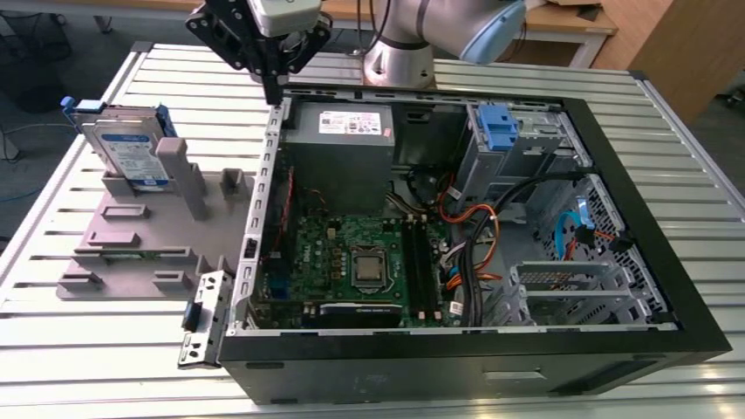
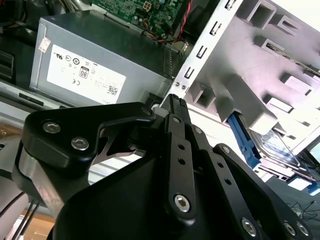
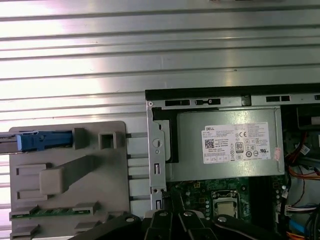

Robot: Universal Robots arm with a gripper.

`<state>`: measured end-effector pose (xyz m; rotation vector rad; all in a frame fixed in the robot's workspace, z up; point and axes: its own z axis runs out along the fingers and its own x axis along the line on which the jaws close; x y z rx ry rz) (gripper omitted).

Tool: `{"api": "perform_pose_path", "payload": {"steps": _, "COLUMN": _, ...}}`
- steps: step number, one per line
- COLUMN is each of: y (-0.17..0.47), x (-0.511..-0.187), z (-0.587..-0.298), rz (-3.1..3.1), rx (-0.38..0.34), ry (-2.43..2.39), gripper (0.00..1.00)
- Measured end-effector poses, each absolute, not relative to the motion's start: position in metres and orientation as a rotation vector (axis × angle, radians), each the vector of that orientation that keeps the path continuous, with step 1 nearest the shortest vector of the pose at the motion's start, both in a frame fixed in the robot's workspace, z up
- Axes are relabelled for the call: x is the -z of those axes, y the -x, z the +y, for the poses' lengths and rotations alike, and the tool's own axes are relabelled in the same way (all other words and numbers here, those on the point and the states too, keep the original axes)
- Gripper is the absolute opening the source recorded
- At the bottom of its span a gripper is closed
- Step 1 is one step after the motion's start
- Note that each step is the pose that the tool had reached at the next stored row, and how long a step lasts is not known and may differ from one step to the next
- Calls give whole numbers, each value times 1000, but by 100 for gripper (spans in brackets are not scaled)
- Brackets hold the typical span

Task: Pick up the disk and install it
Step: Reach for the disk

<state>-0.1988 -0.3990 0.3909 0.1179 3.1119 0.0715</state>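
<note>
The disk [image 1: 126, 150] stands on edge in a slot at the far end of a grey holder plate [image 1: 140, 236], at the exterior view's left. It has a white-and-blue label and blue rails. In the first wrist view the disk [image 3: 42, 140] shows edge-on as a blue strip, and in the second wrist view the disk [image 2: 277, 150] lies behind the holder's posts. My gripper [image 1: 274, 85] hangs above the back left corner of the open computer case [image 1: 652, 262], to the right of the disk and apart from it. Its fingers are shut with nothing between them, as both wrist views show [image 2: 175, 102] [image 3: 172, 216].
A grey power supply [image 1: 349, 148] sits in the case's back left corner, just below the gripper. A blue bracket [image 1: 497, 127] is fixed to the drive cage at the back right. Motherboard [image 1: 349, 253] and cables [image 1: 477, 227] cover the case floor. Everything rests on a slatted metal table [image 1: 70, 349].
</note>
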Motion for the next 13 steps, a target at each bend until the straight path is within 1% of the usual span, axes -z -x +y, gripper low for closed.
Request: {"api": "perform_pose_path", "payload": {"steps": 13, "y": 225, "x": -389, "z": -399, "rz": 3112, "rx": -72, "ry": -118, "gripper": 11}}
